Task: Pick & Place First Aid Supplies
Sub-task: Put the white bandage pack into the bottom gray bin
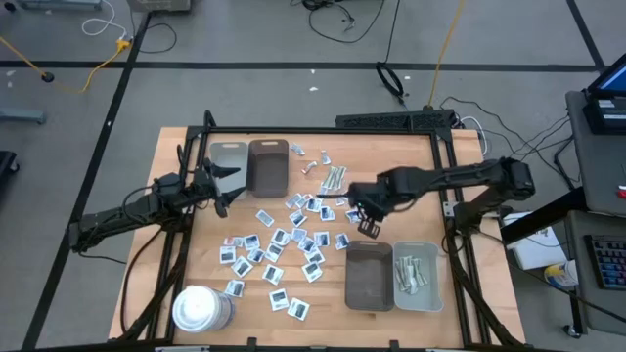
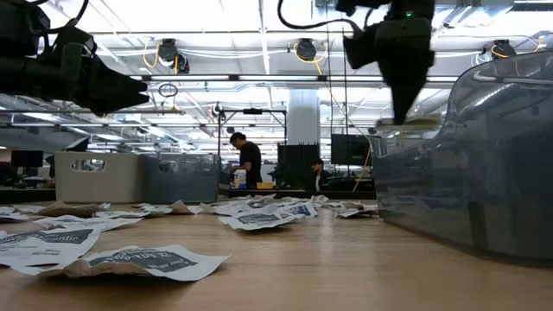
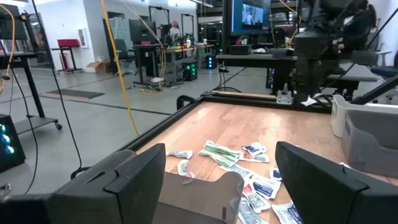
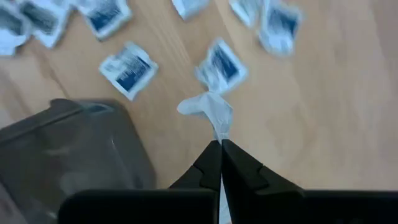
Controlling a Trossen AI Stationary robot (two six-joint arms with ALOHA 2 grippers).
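Many small white packets with dark-blue print (image 1: 284,244) lie scattered over the middle of the wooden table. A few pale green wrapped strips (image 1: 333,178) lie toward the far side. My right gripper (image 1: 366,224) hangs above the table just beyond the near-right brown tray (image 1: 370,277), pointing steeply down and shut on a pale whitish strip (image 4: 210,111). My left gripper (image 1: 223,186) waits open and level at the table's left, beside the far-left trays, with nothing between its fingers. My right gripper pinches the pale strip (image 4: 219,133) partway along between its two fingertips (image 4: 234,155). The fingers come from above, pointing steeply down. The strip hangs below them, crumpled, clear of the table and above the loose packets.
A grey tray (image 1: 229,161) and a brown tray (image 1: 268,164) stand at the far left. Beside the near-right brown tray stands a grey tray (image 1: 416,277) holding several strips. A large white cylinder (image 1: 201,308) stands at the near left corner.
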